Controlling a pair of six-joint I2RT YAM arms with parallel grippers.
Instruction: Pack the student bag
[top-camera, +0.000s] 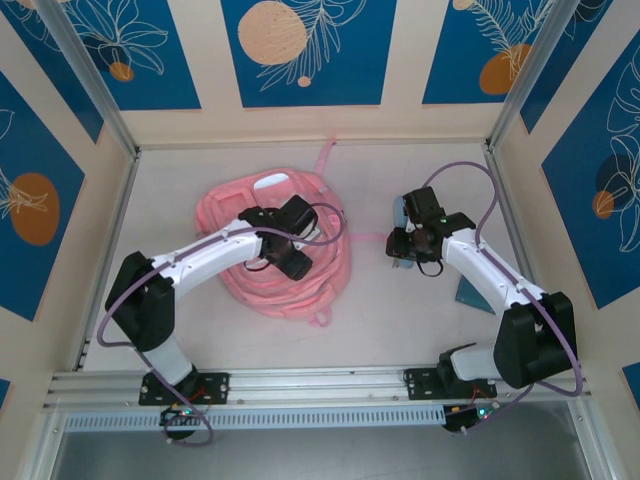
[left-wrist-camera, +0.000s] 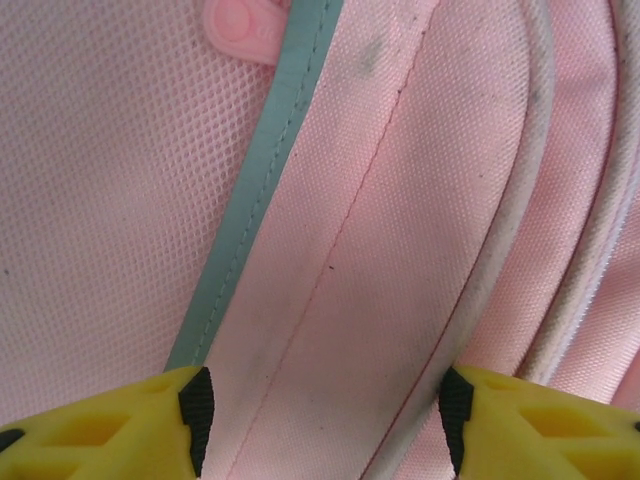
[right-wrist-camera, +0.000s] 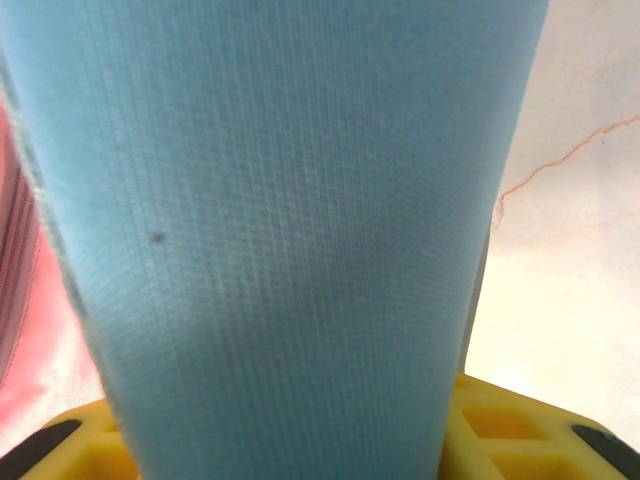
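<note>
Overhead view of 2 robot arms at a pale table (top-camera: 400, 330). A pink backpack (top-camera: 262, 290) lies flat at centre-left of the frame. Packing looks barely begun. A light-blue pencil case (top-camera: 402, 212) is outside the backpack, right of centre and apart from it, and no open compartment can be made out. Judging from this, the backpack needs opening and the case has yet to go inside.

The left arm stretches from the lower left up over the backpack, with its wrist bent down. Its close-up shows the left claw (left-wrist-camera: 325, 415) with yellow fingers (left-wrist-camera: 130, 430) spread either side of a raised pink panel, beside a teal trim strip (left-wrist-camera: 250, 210). Whether they press the fabric cannot be told.

The right arm bends from the lower right toward the centre. The right claw (right-wrist-camera: 300, 445) has the pencil case running up between its fingers. The case hides the pads, so a firm pinch cannot be confirmed.
</note>
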